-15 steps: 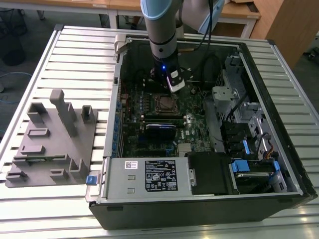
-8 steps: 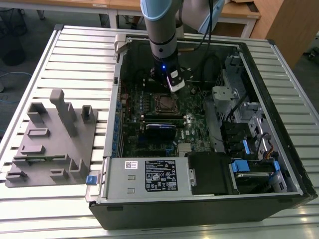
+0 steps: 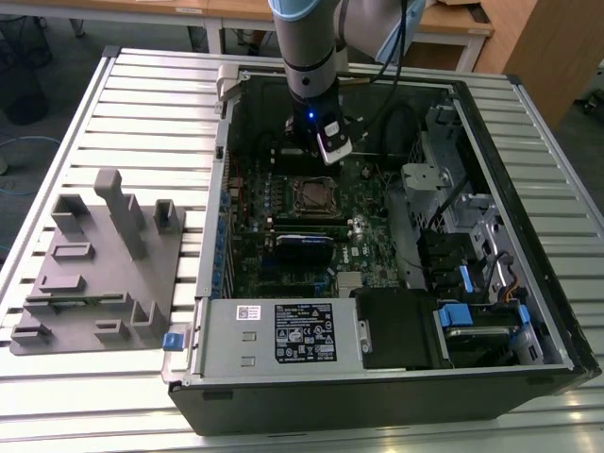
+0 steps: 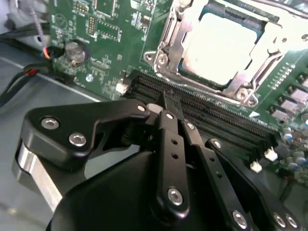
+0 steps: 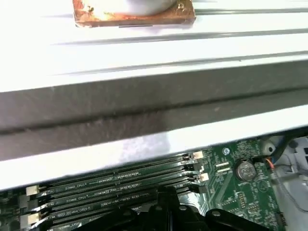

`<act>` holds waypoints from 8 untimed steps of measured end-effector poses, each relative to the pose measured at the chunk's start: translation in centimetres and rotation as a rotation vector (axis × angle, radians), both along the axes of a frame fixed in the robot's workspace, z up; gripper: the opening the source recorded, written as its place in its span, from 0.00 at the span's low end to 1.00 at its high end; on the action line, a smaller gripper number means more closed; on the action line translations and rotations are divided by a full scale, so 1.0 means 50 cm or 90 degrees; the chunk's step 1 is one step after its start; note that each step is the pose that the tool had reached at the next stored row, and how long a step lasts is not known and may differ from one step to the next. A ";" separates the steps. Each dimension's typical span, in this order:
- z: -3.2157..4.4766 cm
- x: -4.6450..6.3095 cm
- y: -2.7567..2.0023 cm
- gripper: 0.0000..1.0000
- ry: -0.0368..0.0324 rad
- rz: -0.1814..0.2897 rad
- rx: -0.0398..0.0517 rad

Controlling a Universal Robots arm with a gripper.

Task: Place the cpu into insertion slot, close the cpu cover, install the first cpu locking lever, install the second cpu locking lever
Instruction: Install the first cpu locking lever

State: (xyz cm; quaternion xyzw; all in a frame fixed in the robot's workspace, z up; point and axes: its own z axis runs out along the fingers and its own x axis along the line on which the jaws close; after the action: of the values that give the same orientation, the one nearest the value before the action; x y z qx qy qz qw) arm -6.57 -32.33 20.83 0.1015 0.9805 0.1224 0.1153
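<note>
With the cpu (image 4: 226, 45) seated in the insertion slot (image 4: 192, 72) under the lowered cpu cover (image 4: 262, 57), lever locking seems left; the tool (image 4: 172, 103) is pinched together, empty.

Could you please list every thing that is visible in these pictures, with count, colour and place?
computer case: one, black, open, on the slatted table
table: one, silvery, slatted
circuit board: one, green, inside the case
cpu: one, silvery-grey, seated in the socket
cpu cover: one, silvery frame around the cpu
memory slots: several, black, beside the socket
fixture block: one, grey, at the exterior view's left
power supply: one, grey
gripper: one, black, fingers together above the memory slots
</note>
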 end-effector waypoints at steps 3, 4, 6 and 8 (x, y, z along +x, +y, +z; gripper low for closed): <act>0.000 0.001 0.0000 0.10 0.0004 -0.001 -0.0074; 0.000 0.002 0.0000 0.10 0.0010 -0.003 -0.0137; 0.000 0.002 -0.0001 0.10 0.0026 -0.007 -0.0329; 0.000 0.003 0.0000 0.10 0.0062 -0.010 -0.0562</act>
State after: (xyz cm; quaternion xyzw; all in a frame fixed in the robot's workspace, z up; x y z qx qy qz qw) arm -6.44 -32.33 20.83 0.1046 0.9847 0.0776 0.1159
